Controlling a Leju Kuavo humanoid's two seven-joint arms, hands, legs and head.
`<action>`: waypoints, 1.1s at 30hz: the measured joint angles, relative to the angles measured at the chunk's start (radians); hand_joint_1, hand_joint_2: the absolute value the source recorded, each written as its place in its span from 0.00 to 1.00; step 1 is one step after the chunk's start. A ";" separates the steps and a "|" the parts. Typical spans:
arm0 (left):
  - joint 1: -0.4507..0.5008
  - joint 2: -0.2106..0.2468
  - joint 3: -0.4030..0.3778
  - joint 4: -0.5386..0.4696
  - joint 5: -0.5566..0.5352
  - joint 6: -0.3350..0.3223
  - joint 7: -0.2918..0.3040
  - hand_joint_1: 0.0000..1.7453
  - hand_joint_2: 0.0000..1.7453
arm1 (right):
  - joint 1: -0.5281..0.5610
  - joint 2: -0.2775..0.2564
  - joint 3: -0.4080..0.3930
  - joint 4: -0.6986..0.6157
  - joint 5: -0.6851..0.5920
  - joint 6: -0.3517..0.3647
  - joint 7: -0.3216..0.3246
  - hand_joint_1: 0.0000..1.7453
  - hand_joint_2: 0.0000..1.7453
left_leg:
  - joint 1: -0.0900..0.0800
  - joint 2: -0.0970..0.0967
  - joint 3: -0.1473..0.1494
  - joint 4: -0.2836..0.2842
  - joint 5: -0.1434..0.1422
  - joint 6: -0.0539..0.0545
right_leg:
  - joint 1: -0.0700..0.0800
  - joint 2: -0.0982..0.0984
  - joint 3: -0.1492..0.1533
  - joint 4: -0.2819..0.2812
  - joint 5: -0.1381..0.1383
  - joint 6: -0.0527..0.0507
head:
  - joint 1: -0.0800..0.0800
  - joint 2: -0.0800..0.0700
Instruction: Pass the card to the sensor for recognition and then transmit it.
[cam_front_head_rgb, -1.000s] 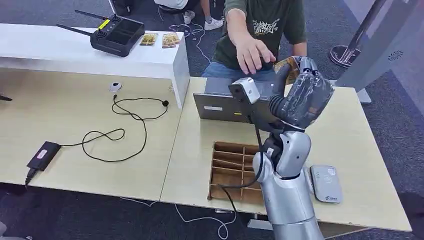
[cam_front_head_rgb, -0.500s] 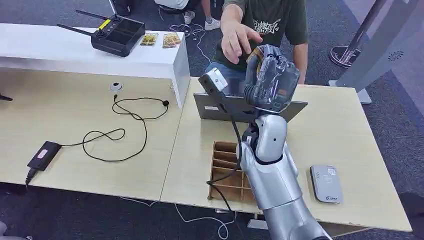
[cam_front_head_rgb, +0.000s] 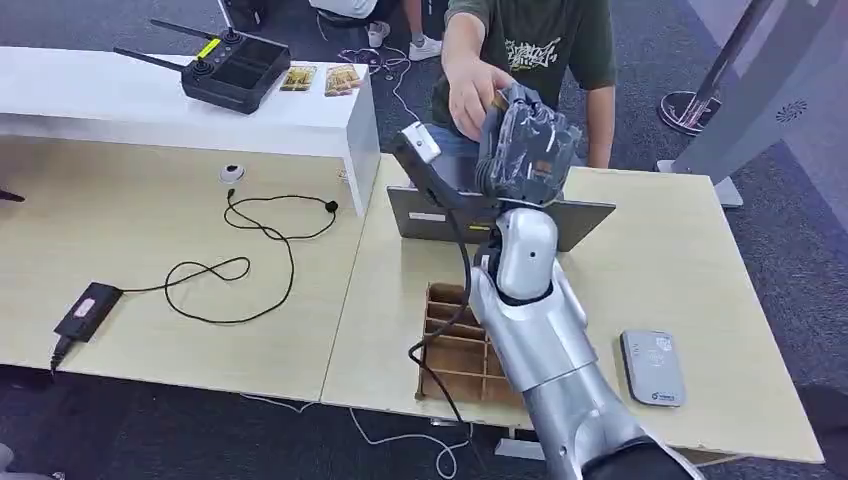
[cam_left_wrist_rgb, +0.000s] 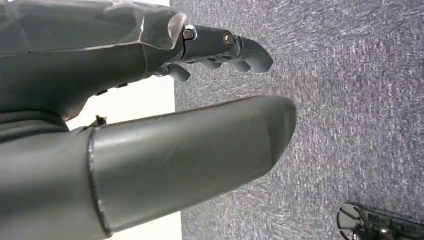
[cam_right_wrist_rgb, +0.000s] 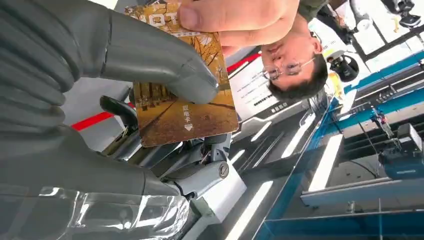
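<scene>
My right hand (cam_front_head_rgb: 525, 145) is raised over the far edge of the table, towards a person. It holds a brown card with an autumn picture (cam_right_wrist_rgb: 187, 107), my thumb (cam_right_wrist_rgb: 150, 55) pressing it against the fingers behind. The person's hand (cam_front_head_rgb: 472, 92) reaches in, and its fingertips (cam_right_wrist_rgb: 235, 20) pinch the card's far end. In the head view only a sliver of the card (cam_front_head_rgb: 497, 100) shows above my hand. The grey card sensor (cam_front_head_rgb: 652, 367) lies on the table near its front right. My left hand (cam_left_wrist_rgb: 165, 65) hangs over the carpet, fingers apart, holding nothing.
A grey laptop-like panel (cam_front_head_rgb: 560, 222) stands behind a wooden divider box (cam_front_head_rgb: 460, 345) under my right arm. To the left are a black cable (cam_front_head_rgb: 240, 265), a power brick (cam_front_head_rgb: 87, 308), and a white shelf (cam_front_head_rgb: 150, 105) with a remote controller (cam_front_head_rgb: 232, 68). Two spare cards (cam_front_head_rgb: 320, 78) lie there.
My right arm has swung left and further towards the person, carrying the card. The person's hand has come down from above and now grasps the card.
</scene>
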 joint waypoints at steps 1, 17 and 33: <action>0.000 0.000 0.000 0.000 0.001 0.000 0.000 0.00 0.00 | -0.003 0.000 0.000 0.006 0.000 0.001 0.001 1.00 1.00 | 0.000 0.000 0.000 0.000 0.000 0.000 | 0.000 0.000 0.000 0.000 0.000 0.000 | 0.000 0.000; -0.001 0.000 -0.002 0.000 0.011 0.001 0.003 0.00 0.00 | -0.019 0.000 0.018 0.082 -0.012 0.003 0.009 0.00 1.00 | 0.000 0.000 0.000 0.000 0.000 0.000 | 0.000 0.000 0.000 0.000 0.000 0.000 | 0.000 0.000; -0.001 -0.001 -0.002 0.000 0.022 0.003 0.009 0.00 0.00 | -0.028 0.000 0.073 0.090 -0.097 -0.039 -0.007 0.00 1.00 | 0.000 0.000 0.000 0.000 0.000 0.000 | 0.000 0.000 0.000 0.000 0.000 0.000 | 0.000 0.000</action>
